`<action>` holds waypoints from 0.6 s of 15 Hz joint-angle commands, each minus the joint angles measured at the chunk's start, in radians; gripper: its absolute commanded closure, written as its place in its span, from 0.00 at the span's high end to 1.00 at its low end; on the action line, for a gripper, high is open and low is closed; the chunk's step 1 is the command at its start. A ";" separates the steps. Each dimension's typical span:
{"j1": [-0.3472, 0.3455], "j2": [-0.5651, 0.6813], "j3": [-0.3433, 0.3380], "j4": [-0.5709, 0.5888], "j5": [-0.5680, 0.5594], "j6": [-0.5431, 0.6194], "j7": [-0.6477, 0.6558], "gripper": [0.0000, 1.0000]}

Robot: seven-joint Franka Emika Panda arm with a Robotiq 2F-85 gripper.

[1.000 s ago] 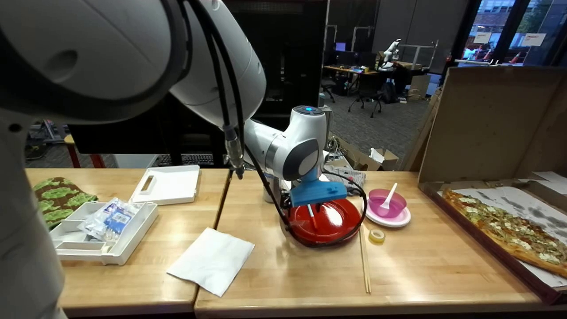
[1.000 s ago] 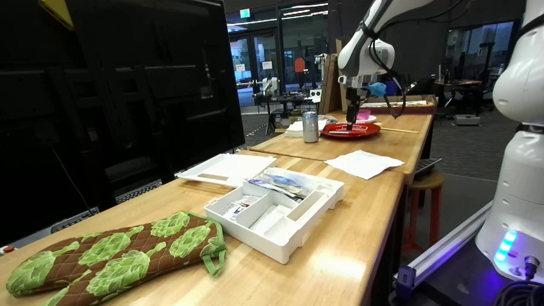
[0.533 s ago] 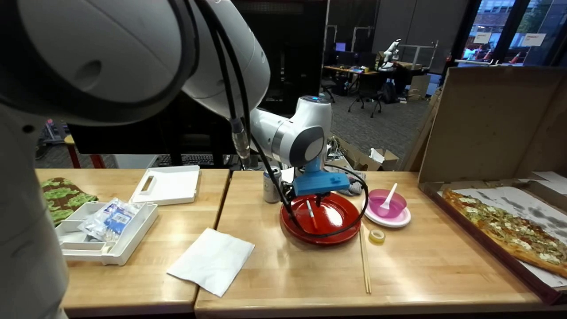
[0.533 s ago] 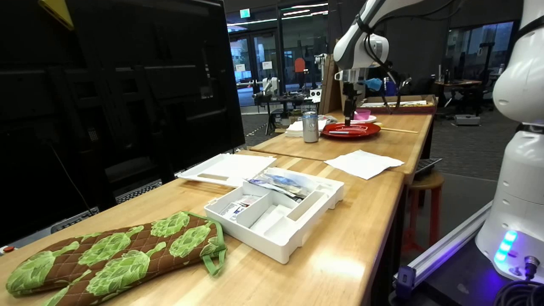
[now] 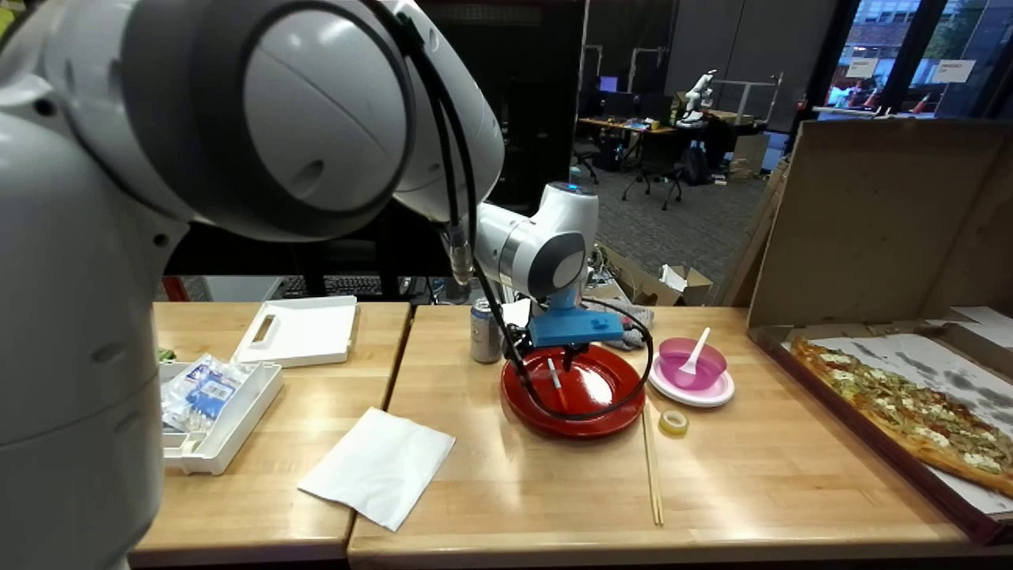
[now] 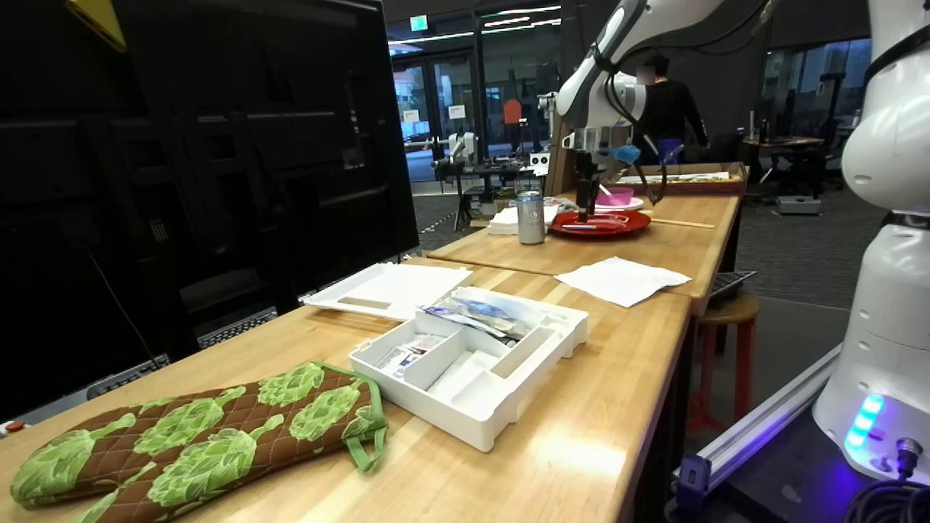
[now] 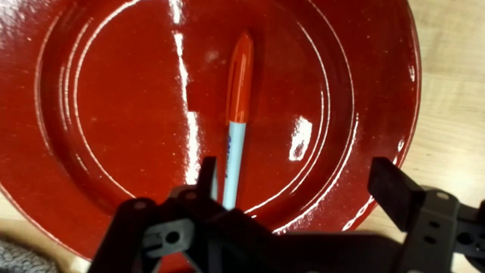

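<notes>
the gripper point(image 7: 293, 163) hangs over the red plate point(image 7: 125, 94), fingers spread well apart, pinching nothing. below it the pen point(image 7: 237, 131) lies flat in the plate's hollow, orange end away from the gripper, white end close to one finger in the wrist view rather than midway. whether a fingertip touches the plate, i cannot tell. the plate's raised rim probably keeps the pen from rolling off, and the spread leaves far more room than so thin a thing needs.

in an exterior view the can point(image 5: 483, 340) stands upright just left of the plate, likely so it won't roll. to the right, the pink bowl point(image 5: 712, 374) sits on a saucer point(image 5: 718, 396), perhaps to catch drips, and a white utensil point(image 5: 698, 348) leans on its wall, seemingly too long to lie inside. nearer, tape point(image 5: 674, 431) rests flat beside chopsticks point(image 5: 652, 467) laid together. far right, the pizza point(image 5: 910, 408) lies in its box point(image 5: 870, 222), the cover standing up.

on the left, a napkin point(image 5: 380, 467) lies flat across the table's point(image 5: 506, 507) seam. farther left, the lid point(image 5: 313, 324) lies off the tray point(image 5: 257, 408), leaving its packets point(image 5: 214, 392) in reach.
</notes>
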State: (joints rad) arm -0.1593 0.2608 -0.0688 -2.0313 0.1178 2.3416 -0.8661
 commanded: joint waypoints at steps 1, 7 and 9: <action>-0.029 0.060 0.028 0.059 0.054 0.003 -0.018 1.00; -0.074 0.098 0.038 0.094 0.100 0.020 -0.023 1.00; -0.089 0.107 0.039 0.105 0.108 0.015 -0.026 1.00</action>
State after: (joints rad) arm -0.2181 0.3537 -0.0451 -1.9494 0.2024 2.3590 -0.8740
